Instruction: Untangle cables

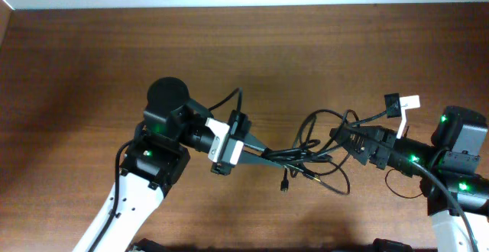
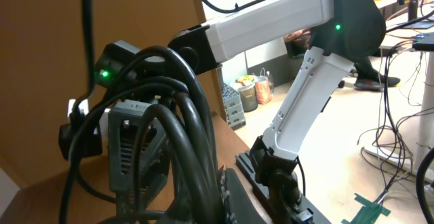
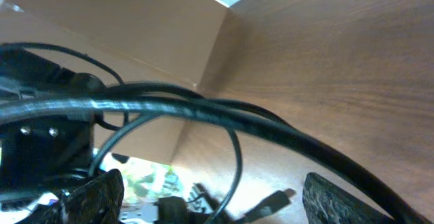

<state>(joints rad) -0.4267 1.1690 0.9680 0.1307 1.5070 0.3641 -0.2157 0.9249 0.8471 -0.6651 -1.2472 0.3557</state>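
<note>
Dark brown wooden tabletop (image 1: 92,53) lay under both arms. Between two sets of jaws hung thin black flexible cables (image 1: 306,159), knotted bunch. We saw left gripper (image 1: 261,153) clenched on cables at its tips. Opposite, right gripper (image 1: 345,140) stood spread, textured pads (image 3: 102,191) wide apart, cord crossing just ahead, ungripped. We judged: right should pinch single strand, not bunch, then draw slowly away from left jaws, minding small plug end (image 1: 284,185) near left tips.

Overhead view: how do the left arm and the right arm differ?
On the left arm the jaws look pinched shut on the cables; on the right arm they stand wide open. The left arm points right, while the right arm points left. Both meet at the same tangle.
</note>
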